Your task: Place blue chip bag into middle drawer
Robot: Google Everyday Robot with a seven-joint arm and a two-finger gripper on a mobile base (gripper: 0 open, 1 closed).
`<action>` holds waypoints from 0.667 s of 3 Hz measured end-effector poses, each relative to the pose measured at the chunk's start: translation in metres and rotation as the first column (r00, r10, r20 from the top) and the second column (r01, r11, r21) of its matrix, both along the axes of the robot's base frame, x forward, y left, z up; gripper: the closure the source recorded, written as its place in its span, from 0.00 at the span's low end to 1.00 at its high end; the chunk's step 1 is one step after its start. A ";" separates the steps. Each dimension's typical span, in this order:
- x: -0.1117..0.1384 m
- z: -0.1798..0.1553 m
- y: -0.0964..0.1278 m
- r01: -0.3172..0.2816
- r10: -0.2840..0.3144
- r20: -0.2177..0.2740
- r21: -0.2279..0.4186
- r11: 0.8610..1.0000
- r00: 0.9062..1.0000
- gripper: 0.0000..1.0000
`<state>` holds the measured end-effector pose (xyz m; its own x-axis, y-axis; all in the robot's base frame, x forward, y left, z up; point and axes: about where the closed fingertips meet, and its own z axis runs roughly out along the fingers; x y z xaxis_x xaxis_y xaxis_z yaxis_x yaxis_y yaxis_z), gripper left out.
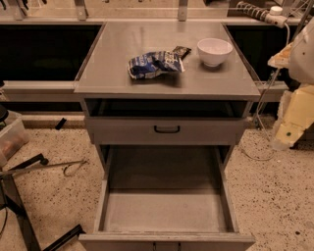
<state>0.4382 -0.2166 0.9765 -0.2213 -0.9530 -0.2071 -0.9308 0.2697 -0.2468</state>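
Observation:
The blue chip bag (155,64) lies crumpled on the grey cabinet top (122,49), left of the white bowl (214,51). A small dark brown snack wrapper (181,50) lies just behind the bag's right end. The middle drawer (164,212) is pulled out wide at the bottom of the view, and its flat grey floor is bare. Above it sits a shallower closed drawer front with a black bar handle (167,129). My gripper (284,139) hangs with the cream arm at the right edge, off the cabinet's right side, well away from the bag.
A white power strip with a cable (260,13) lies on the back ledge at the right. A plastic bin (12,137) and black stand legs (19,206) are on the speckled floor at the left. Thin cables trail on the floor at the right.

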 end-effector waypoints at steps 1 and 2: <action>0.000 0.000 0.000 0.000 0.000 0.000 0.000 1.000 1.000 0.00; 0.010 -0.004 0.005 -0.014 0.014 0.015 0.012 1.000 1.000 0.00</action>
<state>0.4484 -0.2116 0.9721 -0.2047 -0.9533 -0.2222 -0.9307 0.2598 -0.2574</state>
